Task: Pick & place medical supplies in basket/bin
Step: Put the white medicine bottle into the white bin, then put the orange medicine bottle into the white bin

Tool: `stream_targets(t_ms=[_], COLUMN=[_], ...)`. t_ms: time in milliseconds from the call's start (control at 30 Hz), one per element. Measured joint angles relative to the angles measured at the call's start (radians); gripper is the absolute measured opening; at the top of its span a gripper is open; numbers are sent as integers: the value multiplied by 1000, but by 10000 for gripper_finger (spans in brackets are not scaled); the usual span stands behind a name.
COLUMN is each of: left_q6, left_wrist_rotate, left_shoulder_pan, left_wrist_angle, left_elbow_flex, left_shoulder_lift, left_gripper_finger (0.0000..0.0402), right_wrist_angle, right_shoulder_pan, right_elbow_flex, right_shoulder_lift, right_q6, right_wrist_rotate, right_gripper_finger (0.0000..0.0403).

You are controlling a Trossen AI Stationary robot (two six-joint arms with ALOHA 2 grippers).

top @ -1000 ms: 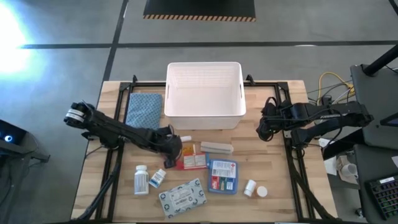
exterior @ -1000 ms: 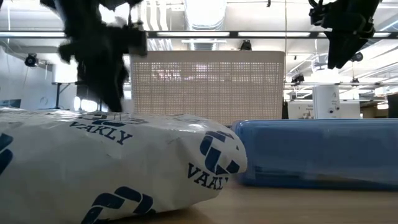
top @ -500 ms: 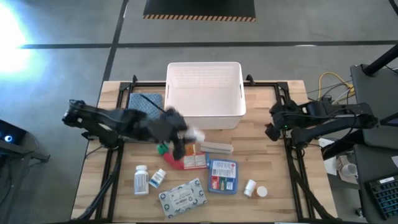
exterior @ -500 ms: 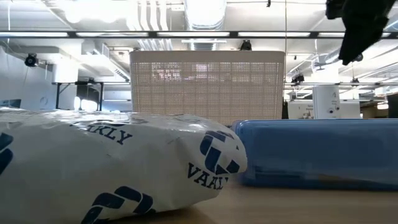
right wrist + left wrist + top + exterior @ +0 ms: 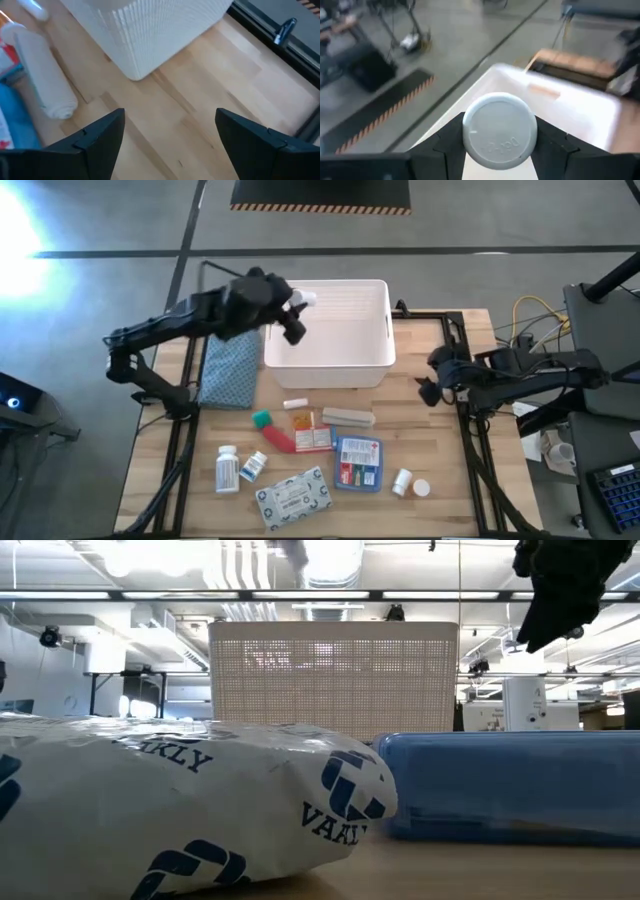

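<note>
My left gripper (image 5: 293,318) hangs over the left far part of the white slotted bin (image 5: 372,358), shut on a white pill bottle (image 5: 304,301). On the table near the bin lie a small white tube (image 5: 295,403), a teal-capped piece (image 5: 262,419), a red tube (image 5: 280,439), a red-white packet (image 5: 313,432), a beige bar (image 5: 348,416), a blue-red packet (image 5: 358,462), two white bottles (image 5: 227,469) (image 5: 402,479) and a grey-white flat pack (image 5: 293,498). My right gripper (image 5: 431,387) waits open above the table, right of the bin. My left gripper pinches the white pill bottle between its two fingers (image 5: 445,145), one on each side of the bottle's round body. The bottle's flat round end (image 5: 500,131) faces the wrist camera. The bottle is lifted clear, above the bin's inside (image 5: 560,107).
A blue-grey folded cloth (image 5: 230,365) lies left of the bin, under my left arm. A small bottle (image 5: 254,465) and a loose white cap (image 5: 422,488) lie near the table's near edge. Bare wood shows right of the bin (image 5: 200,95). A black frame (image 5: 455,330) borders the table.
My left gripper has risen from the table beside the red-white packet, carrying the white pill bottle. It has swung toward the far edge and now stands above the bin's left part. The bottle is lifted clear of the table.
</note>
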Motion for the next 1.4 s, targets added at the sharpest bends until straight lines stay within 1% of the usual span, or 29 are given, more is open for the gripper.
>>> stream_targets(t_ms=[100,200,267,333,433,500,567,600,700,767,833,900,1033,1133,1267,1333,1400], left_q6=[17,30,30,39,111,190,218,211,131,108,104,93,43,28,-88,-150,-207], left_wrist_rotate=[18,44,80,93,97,98,96,98,109,112,108,104,101,100,102,101,101], left_shoulder_pan=[41,61,73,75,72,70,61,53,25,11,4,4,4,-4,-38,-66,-98], left_wrist_angle=[16,50,59,60,58,52,26,12,-43,-80,-114,-123,-125,-158,-155,-148,-134], left_elbow_flex=[-103,-191,-232,-267,-296,-292,-247,-211,-104,-49,-18,-8,-35,-85,-172,-207,-242], left_shoulder_lift=[0,0,0,0,0,-11,-28,-37,-66,-75,-85,-100,-129,-145,-180,-195,-203], left_gripper_finger=[179,209,230,246,264,269,271,271,272,272,272,272,272,272,272,272,272], right_wrist_angle=[1,2,-1,-17,-50,-91,-123,-141,-174,-173,-174,-182,-179,-158,-118,-104,-101], right_shoulder_pan=[0,0,3,5,5,4,5,6,21,52,106,185,402,571,760,829,877], right_elbow_flex=[28,59,77,94,111,120,126,129,134,134,134,135,135,135,134,135,141], right_shoulder_lift=[26,49,65,83,114,136,158,171,195,196,191,181,181,212,287,331,375], right_q6=[38,58,0,-70,-179,-218,-210,-181,-28,11,52,102,239,302,282,255,268], right_wrist_rotate=[-1,-6,-43,-97,-151,-209,-270,-300,-371,-414,-440,-450,-451,-449,-450,-451,-450], right_gripper_finger=[304,310,314,319,326,328,328,327,327,327,326,327,326,326,325,325,325])
